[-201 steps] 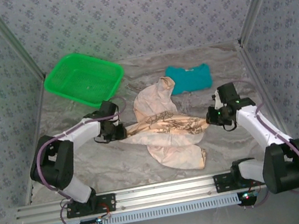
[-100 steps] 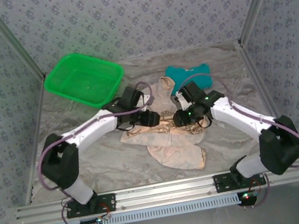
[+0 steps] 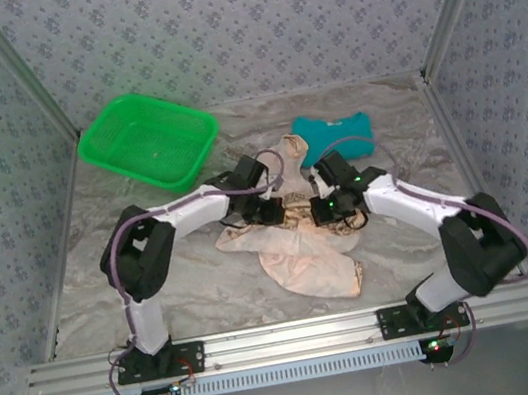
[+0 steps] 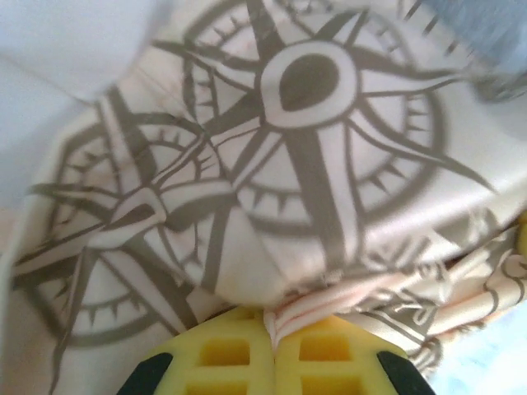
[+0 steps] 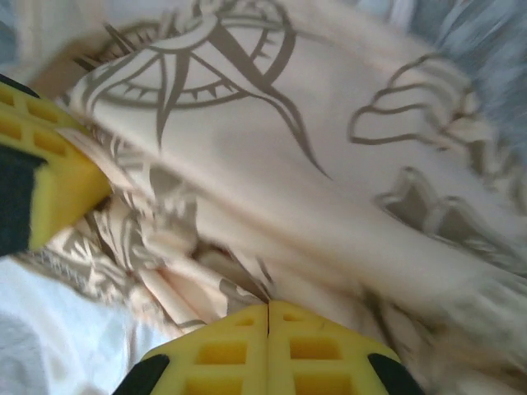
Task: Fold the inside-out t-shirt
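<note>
Marbled table (image 3: 157,286), t-shirt (image 3: 306,263) bunched at frame centre.
Its loose end lies nearest; above it the left gripper (image 3: 273,212) and right gripper (image 3: 324,211) clamp cloth folds, nearly meeting, likely to bring two edges together. Teal garment (image 3: 340,134) and green basket (image 3: 148,141) lie beyond.

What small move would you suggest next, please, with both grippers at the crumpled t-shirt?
Probably raise both slightly and pull apart: the left gripper and right gripper are each shut on a pinch of the t-shirt, close together at its bunched middle, so spreading should flatten it.
</note>
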Robot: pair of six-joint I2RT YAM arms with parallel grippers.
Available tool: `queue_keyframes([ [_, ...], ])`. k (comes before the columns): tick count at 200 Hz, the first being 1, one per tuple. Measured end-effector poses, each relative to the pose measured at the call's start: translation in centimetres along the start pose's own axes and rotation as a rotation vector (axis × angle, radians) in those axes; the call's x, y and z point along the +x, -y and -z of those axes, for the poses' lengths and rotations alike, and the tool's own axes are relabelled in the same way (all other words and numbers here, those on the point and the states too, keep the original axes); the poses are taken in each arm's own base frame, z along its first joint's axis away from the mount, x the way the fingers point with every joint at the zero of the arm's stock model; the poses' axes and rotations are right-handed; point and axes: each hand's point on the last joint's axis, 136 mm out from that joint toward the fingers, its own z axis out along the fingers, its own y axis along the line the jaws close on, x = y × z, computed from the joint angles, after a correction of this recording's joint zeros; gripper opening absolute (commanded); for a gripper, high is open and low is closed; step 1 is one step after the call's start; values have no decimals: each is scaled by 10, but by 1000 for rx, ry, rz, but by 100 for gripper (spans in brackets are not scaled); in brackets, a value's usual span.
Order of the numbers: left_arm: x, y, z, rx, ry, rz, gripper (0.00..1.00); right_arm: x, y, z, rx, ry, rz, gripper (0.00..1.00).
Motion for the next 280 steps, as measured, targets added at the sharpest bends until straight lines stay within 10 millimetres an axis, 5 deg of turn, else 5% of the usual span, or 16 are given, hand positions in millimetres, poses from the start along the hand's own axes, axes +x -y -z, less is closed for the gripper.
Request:
queue_keyframes([
  [46, -55, 21, 132, 173, 272, 47, 0, -58, 30, 121, -25, 332, -100, 0],
  [72, -36, 13, 178, 230, 381, 80, 0, -47, 48, 146, 10, 370, -154, 0],
  [90, -3, -14, 157, 191, 330, 128, 1, -19, 64, 121, 43, 281, -220, 0],
  [112, 50, -55, 101, 109, 169, 197, 34, 19, 84, 74, 91, 108, -300, 0],
  [118, 65, -66, 87, 83, 122, 219, 45, 29, 89, 63, 108, 60, -317, 11],
  [130, 91, -83, 70, 41, 42, 268, 49, 45, 95, 48, 133, -20, -338, 31],
  [143, 102, -87, 65, 15, 7, 276, 59, 50, 88, 42, 134, -58, -296, 37],
  [160, 92, -70, 71, 12, 31, 199, 66, 43, 58, 43, 95, -63, -141, 42],
  [190, 54, -10, 89, 73, 114, -6, 66, 12, -22, 57, -57, 14, 156, 46],
  [207, 45, 8, 86, 88, 129, -60, 66, 6, -47, 50, -110, 27, 245, 47],
  [262, 77, -35, 17, -112, -42, 13, 65, 28, -40, -30, -14, -122, 266, 46],
  [270, 79, -42, 12, -140, -50, 29, 52, 28, -35, -38, 21, -123, 260, 40],
  [273, 79, -44, 12, -149, -50, 32, 40, 28, -33, -39, 30, -123, 255, 36],
  [280, 76, -46, 12, -163, -43, 38, 24, 26, -28, -42, 56, -118, 244, 19],
])
